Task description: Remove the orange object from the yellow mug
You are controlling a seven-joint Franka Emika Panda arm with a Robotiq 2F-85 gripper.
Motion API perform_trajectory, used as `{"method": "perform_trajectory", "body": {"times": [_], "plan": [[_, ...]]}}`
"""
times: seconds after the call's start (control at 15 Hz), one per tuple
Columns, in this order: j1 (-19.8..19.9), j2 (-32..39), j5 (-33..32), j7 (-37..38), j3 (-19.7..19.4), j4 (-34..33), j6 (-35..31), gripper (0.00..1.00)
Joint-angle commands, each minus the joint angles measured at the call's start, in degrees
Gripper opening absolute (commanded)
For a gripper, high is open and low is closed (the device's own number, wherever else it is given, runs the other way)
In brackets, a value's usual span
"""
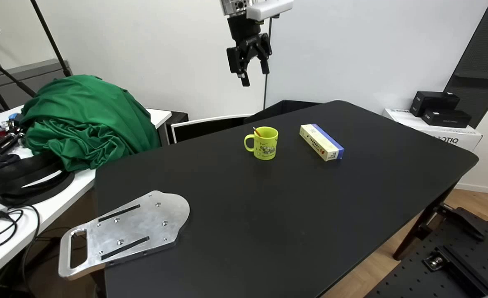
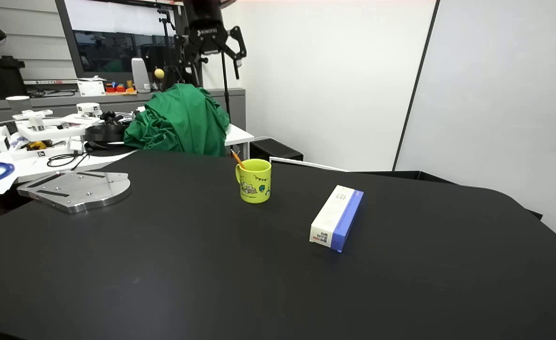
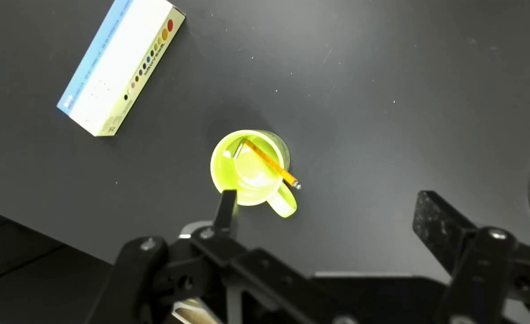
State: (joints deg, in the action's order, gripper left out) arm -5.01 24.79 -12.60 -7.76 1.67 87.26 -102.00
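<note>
Pincer (image 1: 255,79) gapes well above mug (image 1: 265,145) and table edge (image 3: 45,230).

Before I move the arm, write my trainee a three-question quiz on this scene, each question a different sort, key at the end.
1. Multiple choice: Where is the orange stick?
A) Flat on the tabletop
B) Leaning inside the yellow mug
C) On top of the box

2. True or false: The gripper is open and apart from the yellow mug.

3. Fill in the blank: The upper end of the orange stick pokes out of the yellow mug near its ____.

Key:
1. B
2. True
3. handle
</note>
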Motion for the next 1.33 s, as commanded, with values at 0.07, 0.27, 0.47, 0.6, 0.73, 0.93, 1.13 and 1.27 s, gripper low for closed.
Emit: {"method": "perform_trajectory", "body": {"times": [0.07,0.27,0.47,0.6,0.73,0.93,1.13,1.27], "plan": [[0.64,6.7,-0.33,0.33,-0.32,-1.66,0.85,1.0],[0.51,10.74,-1.03,1.11,-0.82,-2.41,-0.49,1.0],[-0.2,13.93,-3.08,2.05,-1.59,-2.75,-3.95,1.0],[-0.32,15.14,-4.25,1.36,-1.71,-2.65,-6.18,1.0],[-0.77,16.27,-5.9,1.22,-2.21,-3.01,-7.31,1.0],[-1.64,17.02,-8.58,1.3,-2.87,-3.01,-8.39,1.0],[-2.77,17.31,-12.66,1.89,-4.01,-2.5,-9.93,1.0],[-2.93,17.44,-13.59,2.12,-4.22,-2.39,-10.3,1.0]]}}
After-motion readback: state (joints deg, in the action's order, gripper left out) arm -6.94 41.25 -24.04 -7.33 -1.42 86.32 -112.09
